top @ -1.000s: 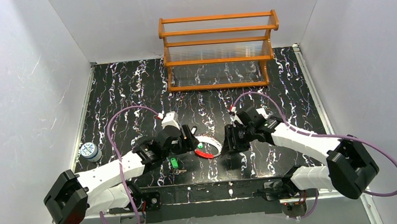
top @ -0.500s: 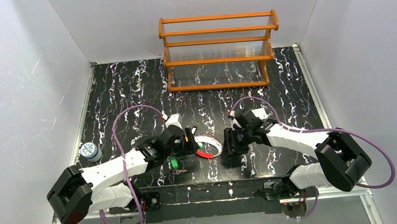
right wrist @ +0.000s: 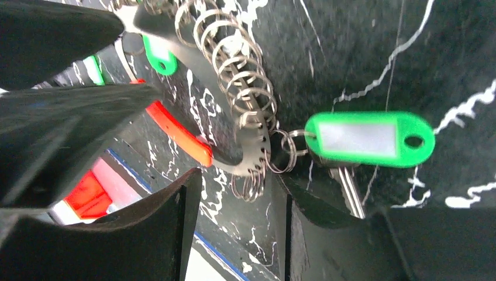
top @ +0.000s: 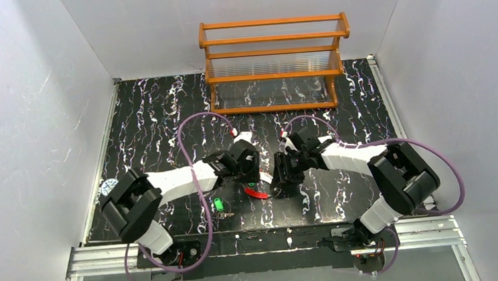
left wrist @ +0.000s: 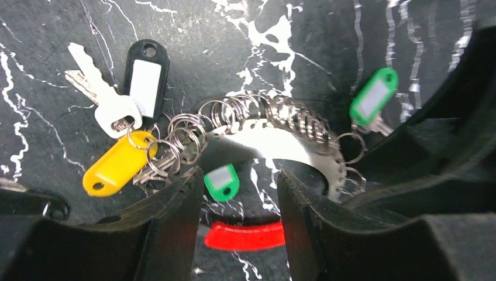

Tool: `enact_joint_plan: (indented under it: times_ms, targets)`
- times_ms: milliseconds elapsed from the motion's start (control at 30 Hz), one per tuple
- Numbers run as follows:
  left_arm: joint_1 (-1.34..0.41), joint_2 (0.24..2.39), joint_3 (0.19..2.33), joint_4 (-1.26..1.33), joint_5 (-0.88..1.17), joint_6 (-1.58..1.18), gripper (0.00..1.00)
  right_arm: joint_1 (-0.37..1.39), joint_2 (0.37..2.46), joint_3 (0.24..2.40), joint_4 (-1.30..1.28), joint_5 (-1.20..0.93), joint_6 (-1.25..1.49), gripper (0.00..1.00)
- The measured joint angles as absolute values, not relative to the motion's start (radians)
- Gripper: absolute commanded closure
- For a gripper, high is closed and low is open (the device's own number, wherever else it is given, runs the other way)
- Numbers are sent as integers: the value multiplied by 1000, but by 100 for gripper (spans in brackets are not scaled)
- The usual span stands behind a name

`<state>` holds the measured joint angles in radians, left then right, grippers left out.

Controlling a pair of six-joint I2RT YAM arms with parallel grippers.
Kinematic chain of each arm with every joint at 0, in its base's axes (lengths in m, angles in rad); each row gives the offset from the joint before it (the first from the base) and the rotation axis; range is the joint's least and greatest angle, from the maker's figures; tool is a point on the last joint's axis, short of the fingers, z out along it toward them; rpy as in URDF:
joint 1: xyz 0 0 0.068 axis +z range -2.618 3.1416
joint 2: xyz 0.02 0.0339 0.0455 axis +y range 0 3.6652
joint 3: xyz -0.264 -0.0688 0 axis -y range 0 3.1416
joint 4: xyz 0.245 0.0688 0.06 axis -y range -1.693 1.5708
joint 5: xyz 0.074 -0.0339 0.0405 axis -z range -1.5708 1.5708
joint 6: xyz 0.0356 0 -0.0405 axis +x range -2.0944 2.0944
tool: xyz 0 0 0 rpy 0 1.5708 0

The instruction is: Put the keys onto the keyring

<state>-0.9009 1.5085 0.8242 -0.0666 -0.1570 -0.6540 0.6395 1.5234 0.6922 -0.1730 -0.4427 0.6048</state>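
Keyring (left wrist: 275, 140): oval flat band, white with red segment, edge strung with steel split rings, flat on black marbled table (top: 157, 114). Left gripper (left wrist: 240, 193), right gripper (right wrist: 240, 199) flank it from opposite sides, jaws half-open astride band, clamping nothing, probably to steady it. Green-tagged key (right wrist: 368, 139), glossy plastic, hooked on; second green key (top: 218, 204) loose nearby.

Red-and-white keyring (top: 258, 193), green key (top: 218, 204) near it, wooden rack (top: 277, 64) behind
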Motion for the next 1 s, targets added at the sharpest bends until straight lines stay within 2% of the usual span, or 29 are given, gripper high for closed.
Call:
enact_joint_plan:
  times_ms: [233,467,733,1000]
  targets:
    - [-902,1616,854,-36,-157,-648,63,614,1612,786,-186,-453,559,44]
    - [-943,1619,835,-29,-187,-702,64,608,1718,907,-181,-451,511,46]
    - [-987,1577,820,-67,-212,-753,52,608,1785,1011,-184,-399,465,40]
    - [-991,1474,812,-141,-273,-771,49,604,1662,957,-228,-246,434,41]
